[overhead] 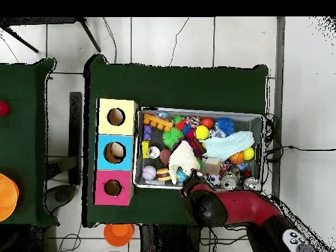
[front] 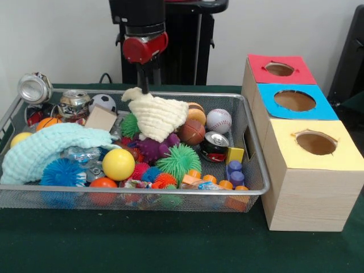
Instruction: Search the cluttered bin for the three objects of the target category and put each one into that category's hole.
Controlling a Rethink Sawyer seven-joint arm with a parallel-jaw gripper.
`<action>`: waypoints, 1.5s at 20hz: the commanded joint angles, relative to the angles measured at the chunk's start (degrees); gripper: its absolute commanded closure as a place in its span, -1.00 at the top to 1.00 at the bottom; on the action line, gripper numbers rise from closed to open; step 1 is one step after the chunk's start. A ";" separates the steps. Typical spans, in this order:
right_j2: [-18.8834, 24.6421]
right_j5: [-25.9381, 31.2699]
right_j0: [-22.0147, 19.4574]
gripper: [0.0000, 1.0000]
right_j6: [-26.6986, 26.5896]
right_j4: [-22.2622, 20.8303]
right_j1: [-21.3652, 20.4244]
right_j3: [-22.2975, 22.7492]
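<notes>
My gripper (front: 143,86) hangs over the back middle of the wire bin (front: 142,192), open at the top corner of a cream waffle cloth (front: 156,116). The cloth lies on the clutter. In the overhead view the cloth (overhead: 184,161) lies mid-bin with my red arm (overhead: 216,205) reaching in from the near rim. Beside the bin stand three wooden boxes with round holes: red (front: 259,63), blue (front: 321,111), yellow (front: 284,149).
The bin holds a mint cloth (front: 51,149), crushed cans (front: 35,86), a baseball (front: 219,120), a basketball (front: 192,132), a yellow ball (front: 118,164), spiky balls (front: 179,159) and toy blocks (front: 234,154). Overhead, the boxes (overhead: 116,152) sit left of the bin (overhead: 197,110).
</notes>
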 commanded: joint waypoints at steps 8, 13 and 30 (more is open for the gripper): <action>13.41 14.10 -13.44 1.00 -8.65 -1.29 6.95 -15.60; 15.66 16.39 -15.15 1.00 -11.16 -3.51 10.71 -19.90; 19.38 15.58 -17.17 1.00 -10.55 -9.55 15.59 -22.45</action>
